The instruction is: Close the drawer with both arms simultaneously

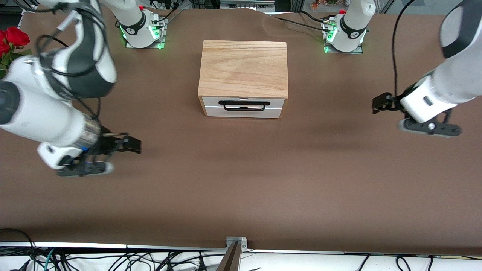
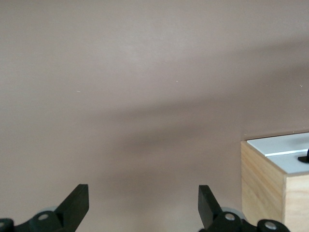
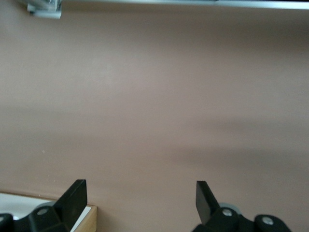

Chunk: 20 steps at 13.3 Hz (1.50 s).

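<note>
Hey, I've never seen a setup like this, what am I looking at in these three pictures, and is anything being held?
Two white robot arms work at a brown table. The big picture looks down from across it; the other two come from cameras on each arm's wrist. A light-wood cabinet sits mid-table, its white drawer with a black handle looking pushed in. The left gripper hovers toward its own end of the table, the right gripper toward the other. Both are open, holding nothing. Red flowers show at the edge.

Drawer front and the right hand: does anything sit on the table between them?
No. In the front view only bare brown table lies between the drawer and the open right hand.
</note>
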Each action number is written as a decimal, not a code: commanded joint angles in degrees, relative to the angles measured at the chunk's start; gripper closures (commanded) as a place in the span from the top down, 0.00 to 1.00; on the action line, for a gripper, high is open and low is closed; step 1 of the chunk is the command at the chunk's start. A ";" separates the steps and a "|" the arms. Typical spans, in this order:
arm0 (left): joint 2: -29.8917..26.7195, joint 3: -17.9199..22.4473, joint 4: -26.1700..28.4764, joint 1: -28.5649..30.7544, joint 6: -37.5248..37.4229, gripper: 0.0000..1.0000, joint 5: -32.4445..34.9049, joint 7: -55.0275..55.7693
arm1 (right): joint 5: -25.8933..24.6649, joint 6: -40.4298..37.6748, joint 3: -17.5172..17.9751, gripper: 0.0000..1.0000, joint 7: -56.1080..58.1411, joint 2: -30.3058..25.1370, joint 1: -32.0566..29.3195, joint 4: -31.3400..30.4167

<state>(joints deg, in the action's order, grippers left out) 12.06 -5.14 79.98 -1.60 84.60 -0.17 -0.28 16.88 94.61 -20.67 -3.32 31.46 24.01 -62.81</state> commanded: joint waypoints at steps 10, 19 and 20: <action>-7.75 -4.09 4.40 4.76 1.08 1.00 6.51 3.54 | -20.48 -0.92 22.16 1.00 0.33 -22.84 -24.97 -20.60; -7.49 -3.82 3.96 6.61 2.15 1.00 -0.18 4.50 | -20.57 -3.38 21.90 1.00 0.42 -21.35 -24.97 -18.49; -7.40 -3.73 3.87 6.61 1.97 1.00 -0.18 4.50 | -20.57 -3.38 21.90 1.00 0.50 -21.35 -24.97 -18.49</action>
